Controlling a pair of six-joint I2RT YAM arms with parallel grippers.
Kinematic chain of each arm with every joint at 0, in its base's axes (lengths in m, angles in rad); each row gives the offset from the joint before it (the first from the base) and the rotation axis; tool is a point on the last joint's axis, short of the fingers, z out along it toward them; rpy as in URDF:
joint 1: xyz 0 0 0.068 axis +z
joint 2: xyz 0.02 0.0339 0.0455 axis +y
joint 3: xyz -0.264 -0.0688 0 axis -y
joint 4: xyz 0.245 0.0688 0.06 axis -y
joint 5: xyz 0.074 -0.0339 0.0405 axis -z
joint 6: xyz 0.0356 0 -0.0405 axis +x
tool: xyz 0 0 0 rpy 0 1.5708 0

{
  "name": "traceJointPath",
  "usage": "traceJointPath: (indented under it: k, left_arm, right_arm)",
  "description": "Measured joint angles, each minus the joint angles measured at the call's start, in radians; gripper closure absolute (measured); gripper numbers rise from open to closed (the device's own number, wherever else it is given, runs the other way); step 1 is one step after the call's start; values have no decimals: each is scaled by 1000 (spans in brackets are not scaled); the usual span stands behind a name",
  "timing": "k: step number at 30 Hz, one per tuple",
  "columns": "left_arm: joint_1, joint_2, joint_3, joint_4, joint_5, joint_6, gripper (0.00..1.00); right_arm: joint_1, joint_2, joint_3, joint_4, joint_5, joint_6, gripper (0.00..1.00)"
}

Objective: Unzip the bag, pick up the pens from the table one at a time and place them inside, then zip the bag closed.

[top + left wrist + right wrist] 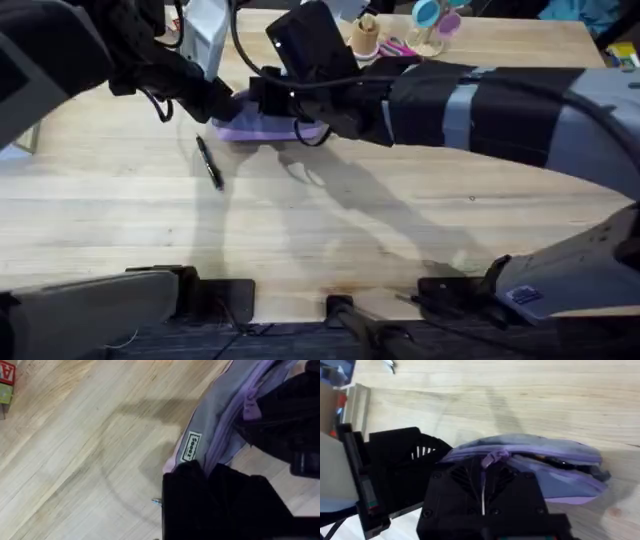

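A: Lavender pencil pouch [262, 127] sits at the far middle of the wooden bench [330, 230], both arms on it. Step?

B: Unzipping, I'd say. My right tool [483, 462] is pinched shut on the purple zipper pull [494, 455]; wrist view has the tab right at the fingers. Zipper looks partly parted beyond the pull, hard to tell how far.

A: Left tool?

B: Left tool [202, 470] clamped on the pouch end by the grey panel with the label [190, 447], so it's anchoring.

A: Pen?

B: One black pen [208, 162] flat on the bench, just in front of the pouch and a bit left, untouched.

A: Next?

B: My guess: I draw the pull along the pouch while the left holds firm, then free a tool for the pen. Risk: the pouch bunches instead of opening.
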Motion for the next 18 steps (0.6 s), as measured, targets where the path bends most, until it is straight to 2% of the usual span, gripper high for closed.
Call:
traceJointPath:
  k: [18]
  left_arm:
    - [4, 0, 0, -5, -17, 0, 960]
  right_arm:
    - [6, 0, 0, 47, -158, 1, 971]
